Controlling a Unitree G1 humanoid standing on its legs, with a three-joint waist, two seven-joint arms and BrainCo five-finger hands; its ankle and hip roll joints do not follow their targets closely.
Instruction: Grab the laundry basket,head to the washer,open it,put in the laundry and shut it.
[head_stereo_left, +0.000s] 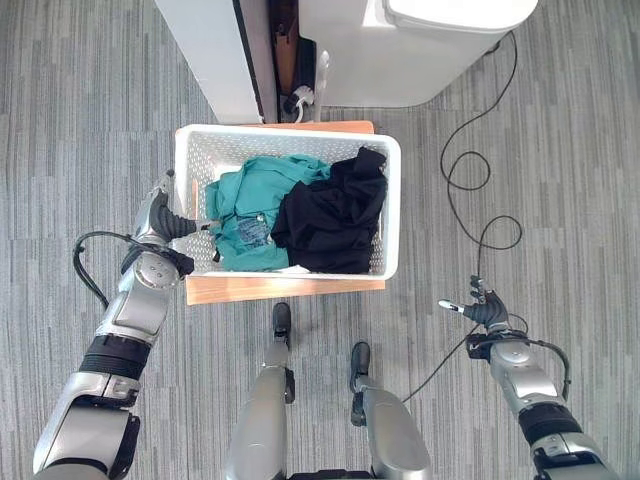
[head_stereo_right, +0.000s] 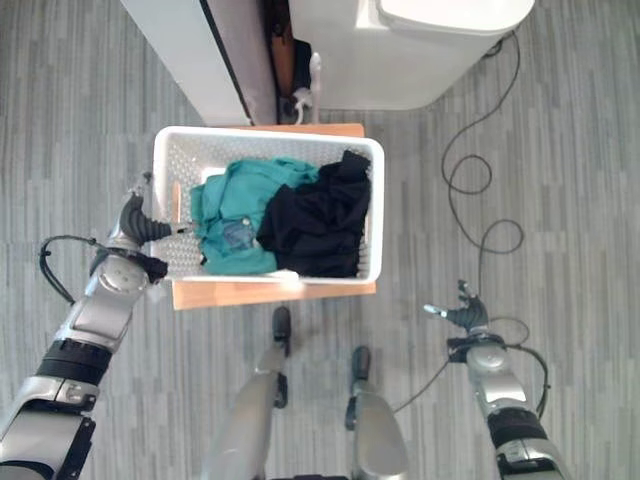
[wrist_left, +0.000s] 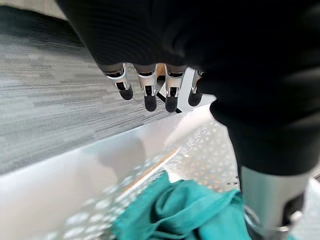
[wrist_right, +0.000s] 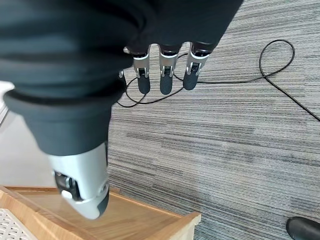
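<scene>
Laundry basket (head_stereo_left: 189, 170) on low wooden stand (head_stereo_left: 250, 288), long axis left-right; left hand (head_stereo_left: 160, 215) open at left rim, nearer; right hand (head_stereo_left: 483, 307) open, well apart, empty

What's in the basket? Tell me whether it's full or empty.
Loaded, not brimming: the basket holds a teal garment and a black one, crumpled side by side, with bare wall above them.

Grey striped carpet (head_stereo_left: 80, 120) covers the floor. A low wooden stand (head_stereo_left: 285, 288) sits in the middle, with white cabinets (head_stereo_left: 215, 55) beyond it at the far side. A thin black cable (head_stereo_left: 470, 170) snakes across the carpet on the right.
</scene>
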